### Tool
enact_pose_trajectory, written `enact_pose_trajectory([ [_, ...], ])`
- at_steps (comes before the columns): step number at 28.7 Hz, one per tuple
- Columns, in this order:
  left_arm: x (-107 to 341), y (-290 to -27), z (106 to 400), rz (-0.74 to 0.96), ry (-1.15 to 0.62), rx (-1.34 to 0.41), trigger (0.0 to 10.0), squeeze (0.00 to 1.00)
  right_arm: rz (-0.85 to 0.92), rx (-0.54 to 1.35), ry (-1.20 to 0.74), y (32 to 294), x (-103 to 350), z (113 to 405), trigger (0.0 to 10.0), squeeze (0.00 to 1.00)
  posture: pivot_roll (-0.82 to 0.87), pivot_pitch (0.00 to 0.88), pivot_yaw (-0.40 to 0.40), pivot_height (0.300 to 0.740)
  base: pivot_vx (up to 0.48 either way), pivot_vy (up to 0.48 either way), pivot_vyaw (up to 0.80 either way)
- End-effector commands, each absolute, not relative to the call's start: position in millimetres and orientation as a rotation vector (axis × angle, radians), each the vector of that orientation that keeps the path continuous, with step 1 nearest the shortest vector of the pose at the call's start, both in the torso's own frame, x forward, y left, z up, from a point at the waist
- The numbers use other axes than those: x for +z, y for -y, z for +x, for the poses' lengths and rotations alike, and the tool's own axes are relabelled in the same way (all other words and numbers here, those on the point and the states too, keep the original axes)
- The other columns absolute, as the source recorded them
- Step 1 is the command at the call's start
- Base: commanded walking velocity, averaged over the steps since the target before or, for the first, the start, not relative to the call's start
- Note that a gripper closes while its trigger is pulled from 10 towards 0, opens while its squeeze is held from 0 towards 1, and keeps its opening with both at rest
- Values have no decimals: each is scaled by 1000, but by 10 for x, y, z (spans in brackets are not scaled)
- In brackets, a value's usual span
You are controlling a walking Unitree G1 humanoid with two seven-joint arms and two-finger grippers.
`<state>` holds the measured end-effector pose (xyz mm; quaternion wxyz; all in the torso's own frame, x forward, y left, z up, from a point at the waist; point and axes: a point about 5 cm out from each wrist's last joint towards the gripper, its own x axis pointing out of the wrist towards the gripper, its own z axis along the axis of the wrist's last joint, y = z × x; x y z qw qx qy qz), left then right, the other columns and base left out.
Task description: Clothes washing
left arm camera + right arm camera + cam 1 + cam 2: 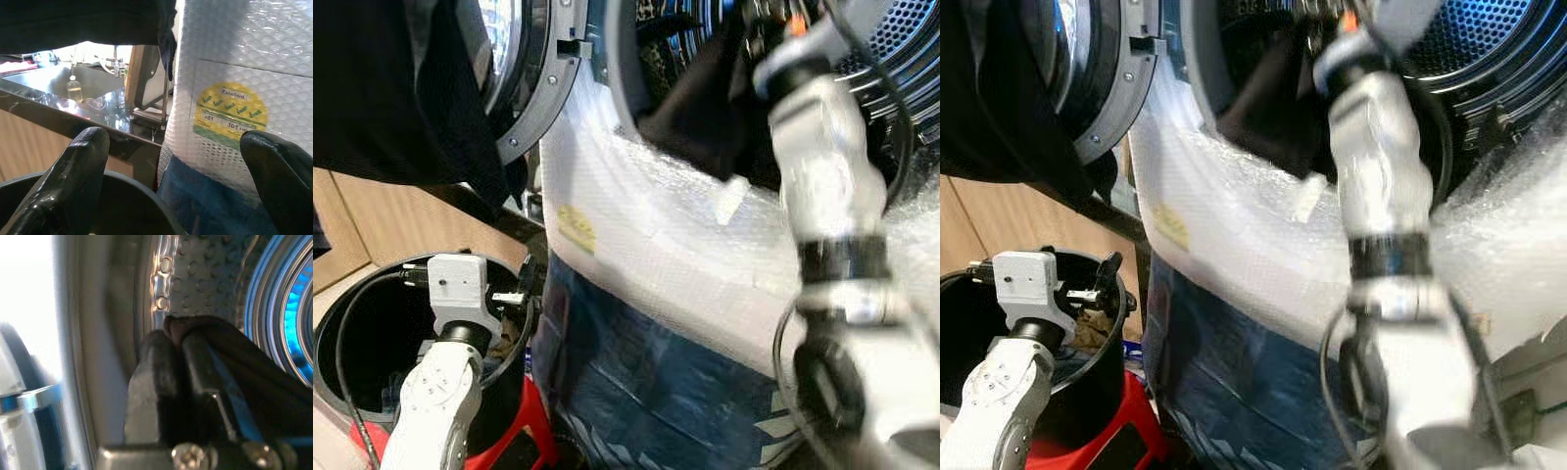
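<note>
inside the drum (205, 279), right hand (177, 357) pinches dark cloth (254, 377).

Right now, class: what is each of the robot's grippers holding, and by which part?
Right gripper: dark garment, pinched at a bunched fold inside the drum. Left gripper: jaws open, nothing held, above the black basket.

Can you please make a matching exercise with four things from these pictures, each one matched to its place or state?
Things:
1. right claw
2. left claw
3. washer door
4. yellow sticker

Places or states:
a. swung open, at the left of the drum
b. on the bubble wrap that covers the machine front
c. shut on the dark garment, inside the drum
d. open, above the black bucket

Pairs: 1-c, 2-d, 3-a, 4-b
</note>
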<state>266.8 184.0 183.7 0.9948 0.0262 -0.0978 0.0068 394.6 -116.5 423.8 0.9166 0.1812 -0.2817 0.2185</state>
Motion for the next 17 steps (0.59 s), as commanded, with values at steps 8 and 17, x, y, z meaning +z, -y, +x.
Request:
enact_pose_trajectory([
  [8,1938,-1760,2716,39,231,-17,10000,0,263,-229,365,2010,4243,4083,0,0,177,0,-125,740,0,0,0],
  [17,1937,-1758,2708,42,230,-15,10000,0,243,-398,286,2216,4021,4102,2118,0,187,0,-131,740,0,0,0],
])
